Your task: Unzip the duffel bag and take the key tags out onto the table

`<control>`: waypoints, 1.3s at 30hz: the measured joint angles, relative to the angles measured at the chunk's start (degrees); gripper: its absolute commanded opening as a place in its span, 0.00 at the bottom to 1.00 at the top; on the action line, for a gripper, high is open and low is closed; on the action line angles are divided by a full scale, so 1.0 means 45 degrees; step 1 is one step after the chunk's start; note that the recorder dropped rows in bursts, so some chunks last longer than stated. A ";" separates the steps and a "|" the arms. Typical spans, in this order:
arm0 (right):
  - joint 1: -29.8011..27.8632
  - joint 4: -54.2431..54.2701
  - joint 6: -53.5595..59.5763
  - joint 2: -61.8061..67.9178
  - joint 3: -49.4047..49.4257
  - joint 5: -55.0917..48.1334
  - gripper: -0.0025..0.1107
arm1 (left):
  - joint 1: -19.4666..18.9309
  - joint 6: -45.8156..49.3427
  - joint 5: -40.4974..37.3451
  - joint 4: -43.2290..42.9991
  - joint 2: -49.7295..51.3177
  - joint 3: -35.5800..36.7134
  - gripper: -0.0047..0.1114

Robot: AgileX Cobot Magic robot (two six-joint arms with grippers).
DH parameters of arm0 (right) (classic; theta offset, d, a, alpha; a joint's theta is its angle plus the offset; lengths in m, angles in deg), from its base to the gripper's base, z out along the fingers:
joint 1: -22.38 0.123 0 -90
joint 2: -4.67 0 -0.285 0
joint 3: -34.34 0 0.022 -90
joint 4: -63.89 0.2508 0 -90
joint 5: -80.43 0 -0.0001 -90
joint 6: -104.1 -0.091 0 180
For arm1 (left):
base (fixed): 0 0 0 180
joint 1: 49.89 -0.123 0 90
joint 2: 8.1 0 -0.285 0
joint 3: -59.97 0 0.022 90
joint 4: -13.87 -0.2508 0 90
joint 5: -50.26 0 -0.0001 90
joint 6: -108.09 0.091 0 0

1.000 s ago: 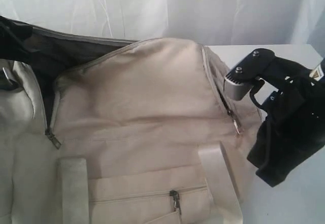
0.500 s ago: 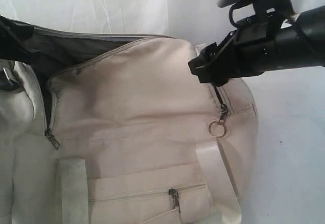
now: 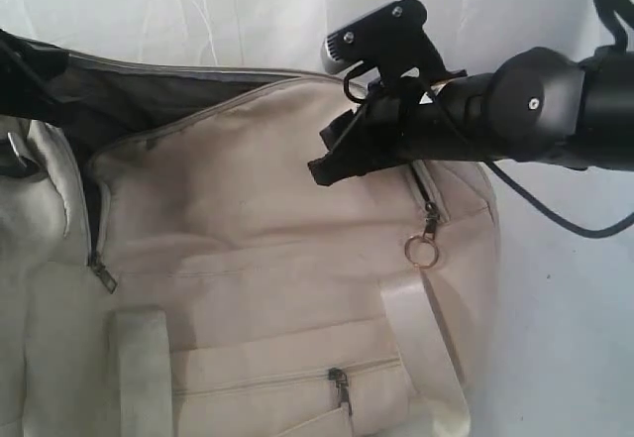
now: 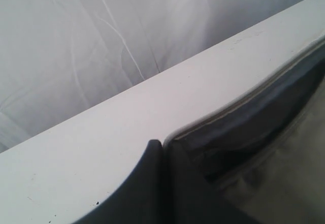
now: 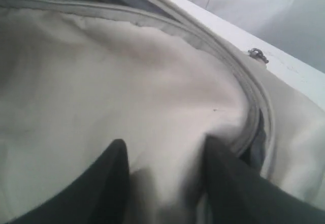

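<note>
Right gripper (image 5: 165, 142), jaws apart and empty, hovers over bag (image 3: 267, 219); unzipped mouth (image 3: 149, 100) lies toward robot's left, running along bag's length.

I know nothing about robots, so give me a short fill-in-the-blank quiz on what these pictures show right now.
1. Through its opened top zipper, the cream duffel bag shows a lining much ___ than its outside.
2. The right tool, fingers spread over the bag, holds ___.
3. From the zipper pull at the bag's end hangs a round metal ___.

Missing words: darker; nothing; ring.
</note>
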 measured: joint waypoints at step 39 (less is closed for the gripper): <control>0.0242 0.2891 0.5619 -0.4894 0.0417 -1.3645 0.02 | 0.0000 0.0000 0.0265 0.0000 -0.0051 0.0000 0.04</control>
